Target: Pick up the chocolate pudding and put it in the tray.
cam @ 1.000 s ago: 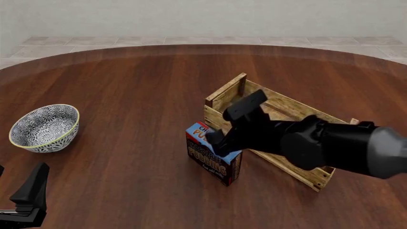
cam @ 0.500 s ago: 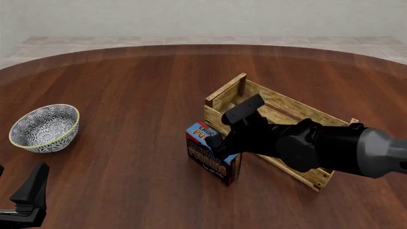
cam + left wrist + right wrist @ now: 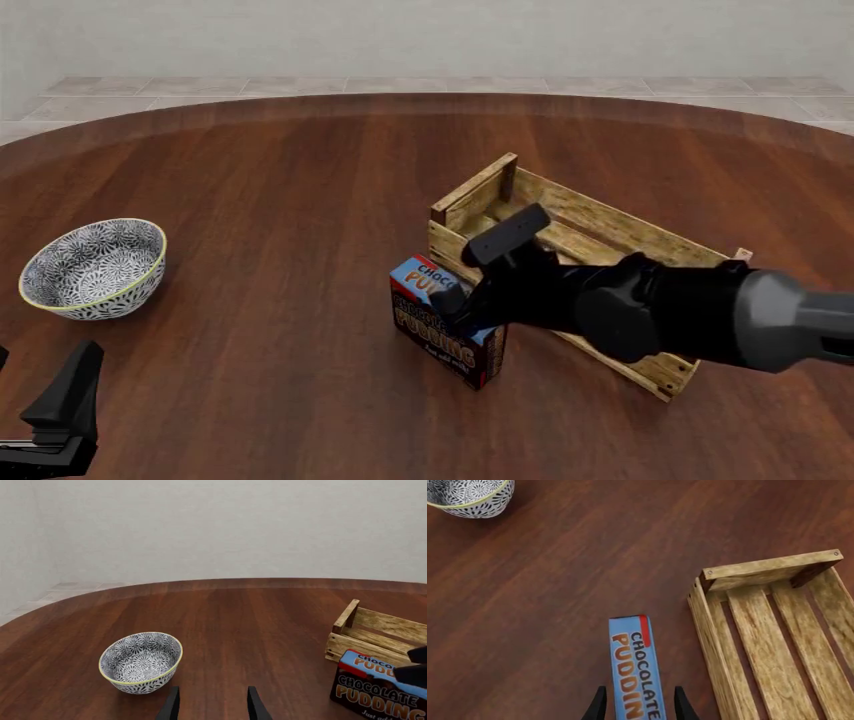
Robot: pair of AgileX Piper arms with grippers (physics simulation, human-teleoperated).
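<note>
The chocolate pudding is a small carton with a blue top and dark brown sides, standing on the table against the near long side of the tray, a light slatted wooden crate. My right gripper is low over the carton. In the right wrist view its open fingers stand on either side of the pudding, with a small gap on each side, next to the tray. My left gripper is open and empty at the near left. Its wrist view shows the pudding and the tray.
A round blue-and-white patterned bowl sits at the left of the dark wooden table, also seen in the left wrist view and the right wrist view. The table's curved far edge meets a tiled floor.
My right gripper has sunk a little lower over the pudding carton, its fingers now straddling the top. The carton, tray, bowl and left arm have not moved.
</note>
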